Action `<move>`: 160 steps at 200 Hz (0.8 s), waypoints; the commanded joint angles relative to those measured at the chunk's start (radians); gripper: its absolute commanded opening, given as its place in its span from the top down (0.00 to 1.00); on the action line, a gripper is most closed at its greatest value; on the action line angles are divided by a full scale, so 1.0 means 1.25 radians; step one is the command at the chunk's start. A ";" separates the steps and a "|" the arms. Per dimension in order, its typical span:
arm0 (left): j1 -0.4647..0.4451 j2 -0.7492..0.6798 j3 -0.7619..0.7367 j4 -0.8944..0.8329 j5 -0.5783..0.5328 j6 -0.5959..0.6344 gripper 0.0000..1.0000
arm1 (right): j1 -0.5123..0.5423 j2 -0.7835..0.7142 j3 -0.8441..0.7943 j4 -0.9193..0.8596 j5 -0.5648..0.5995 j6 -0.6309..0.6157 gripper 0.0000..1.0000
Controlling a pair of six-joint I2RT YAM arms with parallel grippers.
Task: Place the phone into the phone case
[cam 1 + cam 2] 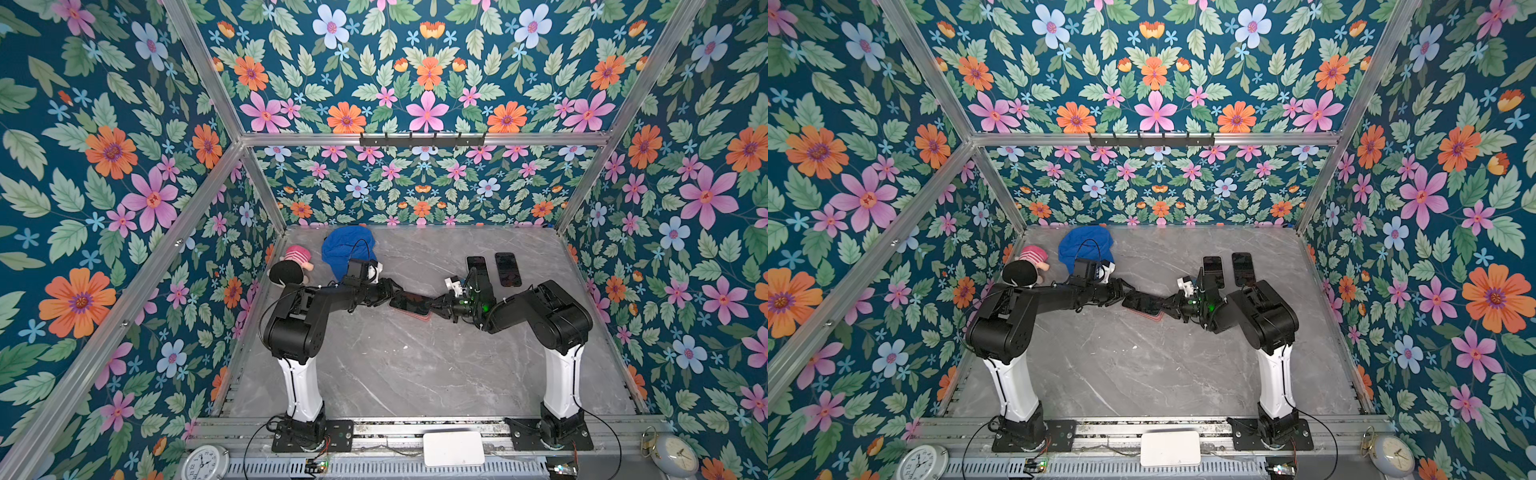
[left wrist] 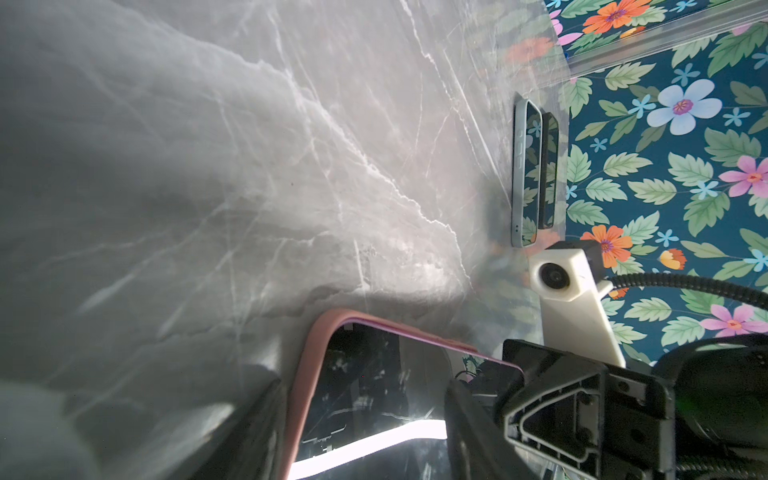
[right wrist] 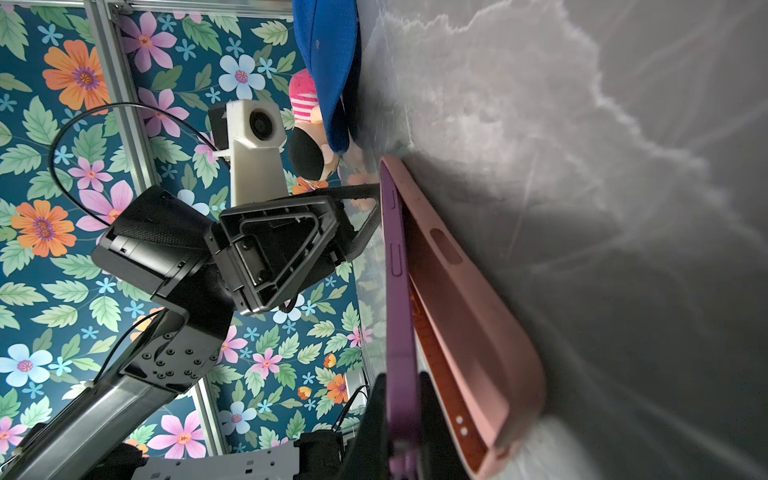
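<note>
Right gripper (image 1: 437,308): clenched on one end of the purple-edged, dark-screened phone (image 3: 398,291).
Left gripper (image 1: 392,293): jaws parted astride the other end of the soft pink phone case (image 3: 469,328); cannot tell whether they press it.
Phone: tilted, far end seated in the case, gripped end raised out.
Case: flat on the grey marble table (image 1: 395,374), mid-table.
Beyond: two dark phones (image 1: 507,269) behind the right arm.

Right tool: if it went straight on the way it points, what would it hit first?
Probably the left tool. The right tool, shut on the phone, points along it toward the left tool at the phone's far end, with the phone case beneath. Relative height is unclear.
</note>
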 commanded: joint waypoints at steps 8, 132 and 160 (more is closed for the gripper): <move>-0.005 -0.007 -0.006 -0.003 0.040 -0.009 0.38 | 0.003 -0.014 -0.003 -0.086 0.021 -0.022 0.93; -0.005 -0.020 -0.033 0.017 0.044 -0.016 0.39 | 0.005 -0.070 0.005 -0.220 0.044 -0.069 0.64; -0.005 -0.021 -0.037 0.020 0.044 -0.016 0.39 | 0.008 -0.096 0.011 -0.283 0.055 -0.086 0.59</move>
